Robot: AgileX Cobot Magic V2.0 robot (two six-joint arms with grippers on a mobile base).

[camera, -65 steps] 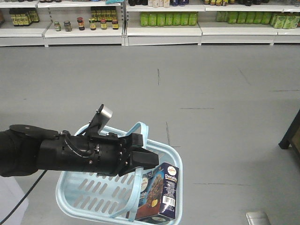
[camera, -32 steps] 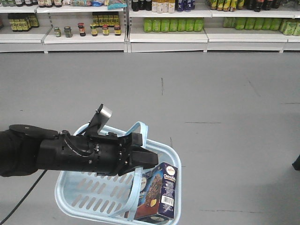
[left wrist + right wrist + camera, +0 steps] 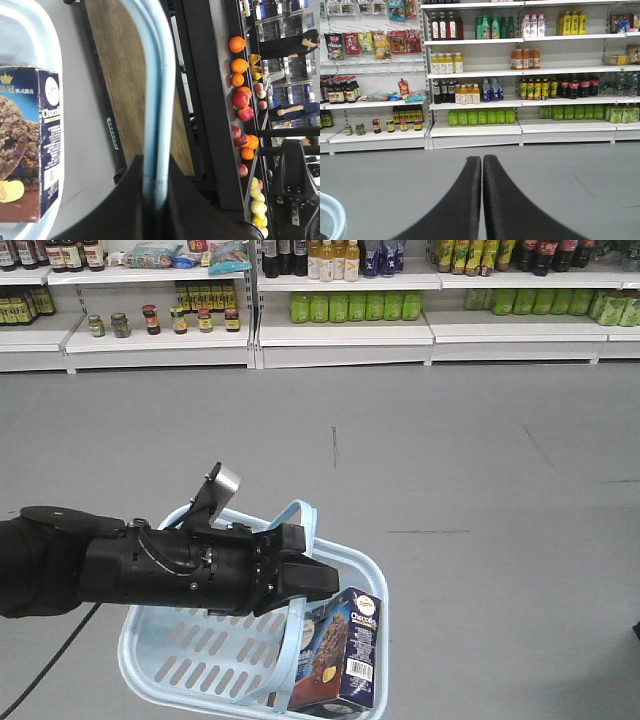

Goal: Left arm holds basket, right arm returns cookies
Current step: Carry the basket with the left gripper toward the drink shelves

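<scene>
Nearest the front camera, the basket (image 3: 190,645) hangs low over the grey floor (image 3: 480,460). The cookies (image 3: 340,655) stand on end in its near right corner, against the right wall. Just above, the left arm (image 3: 100,570) reaches in from the left. The left gripper (image 3: 322,582) is clamped on the basket's pale blue handle (image 3: 297,525), and the left wrist view shows the strap pinched between its dark jaws. From the right wrist camera, the right gripper (image 3: 482,167) has its fingers pressed together with nothing between them. It points across the floor towards the far shelves (image 3: 475,130), which are stocked with bottles and jars.
</scene>
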